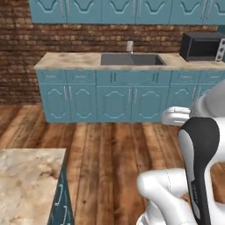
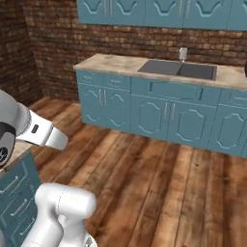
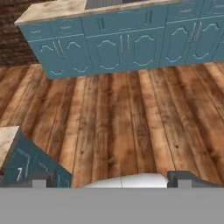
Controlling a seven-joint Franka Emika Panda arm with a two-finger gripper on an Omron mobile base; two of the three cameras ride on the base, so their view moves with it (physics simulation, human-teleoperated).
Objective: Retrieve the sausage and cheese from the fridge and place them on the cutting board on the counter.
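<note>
1. From the left base view, the white arm rises at the lower right, its dark-banded link standing in front of the wooden floor. Across the room a counter of mottled stone runs along the brick wall over teal cabinets. A grey sink is set into the middle of that top, with a small faucet at its back edge. A dark microwave stands at the right end of the top. The corner of a nearer counter sits at the lower left.
2. From the right base view, the same far counter and sink lie across the floor, upper cabinets hanging above them. The arm's white links sit at the lower left, beside the teal side of the near cabinet.
3. In the hand view, the gripper looks down over the floor toward the far cabinets. Its two dark fingertips stand far apart at the bottom, so it is wide, with nothing between them. The near counter's corner shows at the left edge.
</note>
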